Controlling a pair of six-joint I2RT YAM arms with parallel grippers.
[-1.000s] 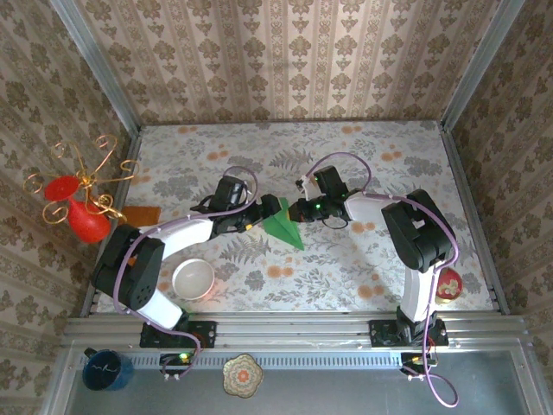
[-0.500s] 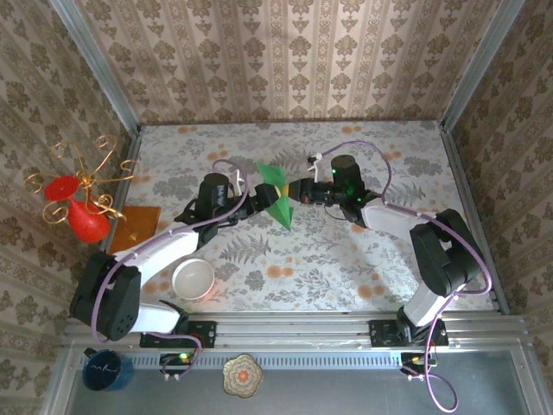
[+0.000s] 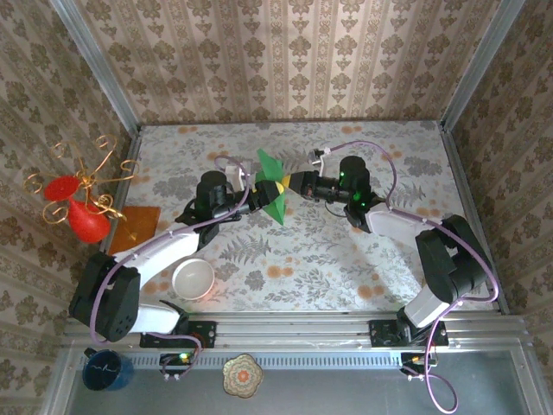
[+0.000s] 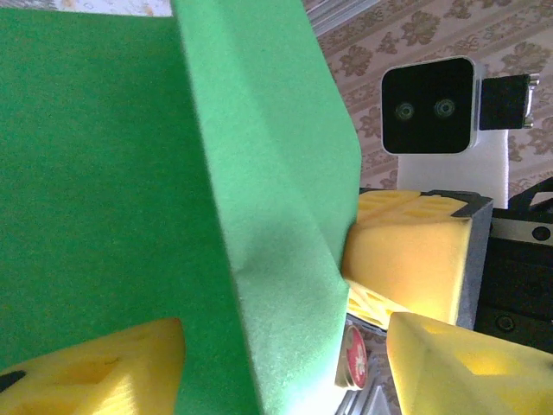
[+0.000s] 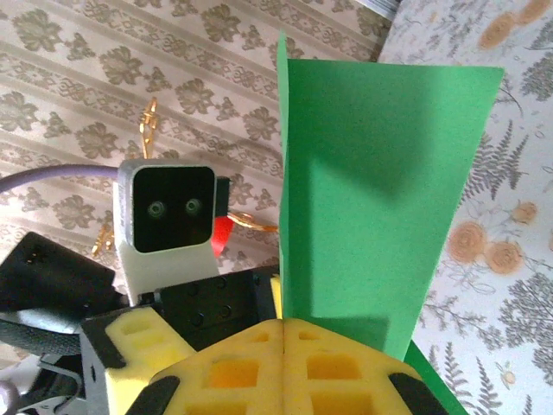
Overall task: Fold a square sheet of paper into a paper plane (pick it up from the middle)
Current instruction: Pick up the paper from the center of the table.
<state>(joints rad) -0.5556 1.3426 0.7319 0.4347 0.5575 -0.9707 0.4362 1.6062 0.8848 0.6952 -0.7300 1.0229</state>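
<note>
**Green paper pinched by the right claw at mid-surface**

From above, the square sheet of paper [image 3: 273, 201], already creased into a pointed shape, sits over the middle of the flowered surface [image 3: 346, 251], between the left claw [image 3: 256, 195] and the right claw [image 3: 286, 184]. A white bowl [image 3: 193, 278] and an orange sheet [image 3: 138, 220] lie off to the left. The right wrist view adds the grip: the right claw's yellow fingers [image 5: 225, 372] are pressed together on the sheet's edge, with a flat flap rising past them. The left wrist view adds the ridge of a fold running down the paper, with the left claw's fingers [image 4: 95, 367] spread, one on each side of it. A small red disc [image 4: 352, 363] there bears print too blurred to read.
</note>
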